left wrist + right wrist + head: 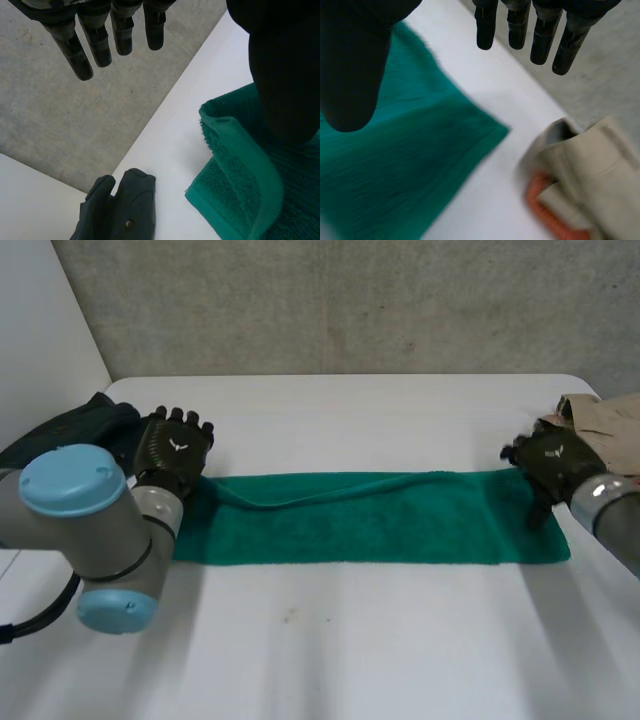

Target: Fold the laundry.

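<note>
**Both hands open at the towel's two ends**

The green towel lies as a long band across the middle of the frame in the head view, flat on the white worktop, with its far layer rippled along the top edge. The left hand sits at the towel's upper-left corner. In its wrist view the fingers are straight and spread, gripping nothing. The doubled corner of the towel lies under the thumb, clear of the fingertips. The right hand is over at the right end of the towel. Its fingers are straight too and hold nothing, and the towel's corner lies below the gap between them and the thumb. A dark garment is bunched at upper left, near the towel but apart from it. At upper right there is a beige garment with an orange edge.
</note>
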